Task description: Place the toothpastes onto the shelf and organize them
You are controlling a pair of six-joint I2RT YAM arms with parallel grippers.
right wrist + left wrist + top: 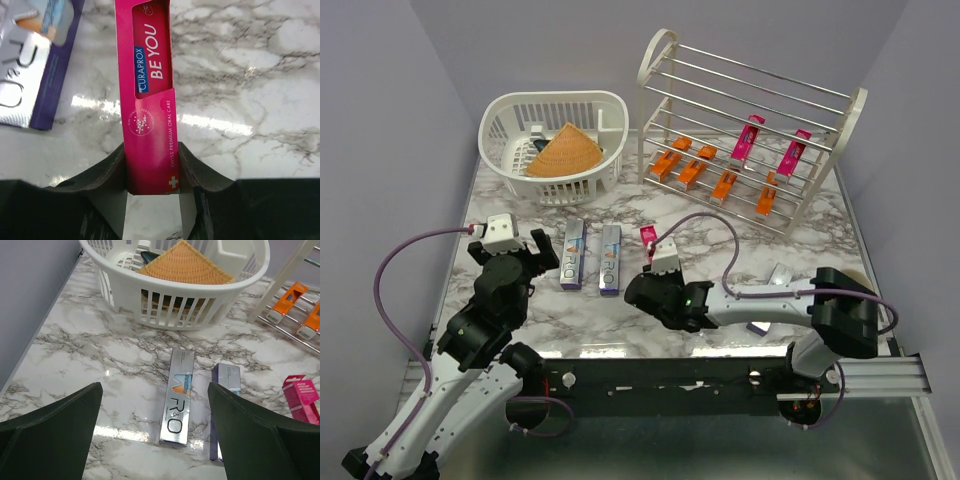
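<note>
My right gripper is shut on the near end of a magenta-pink toothpaste carton, one finger pressed on each side. From above, that carton pokes out ahead of the right gripper at mid-table. Two silver toothpaste cartons lie side by side just left of it. My left gripper stands wide open and holds nothing, with the silver carton lying ahead between its fingers. The shelf at the back right holds several orange cartons and two pink ones.
A white slotted basket with a tan woven cone stands at the back left, close ahead of the left gripper. Another silver carton lies under the right arm. Purple walls close in both sides.
</note>
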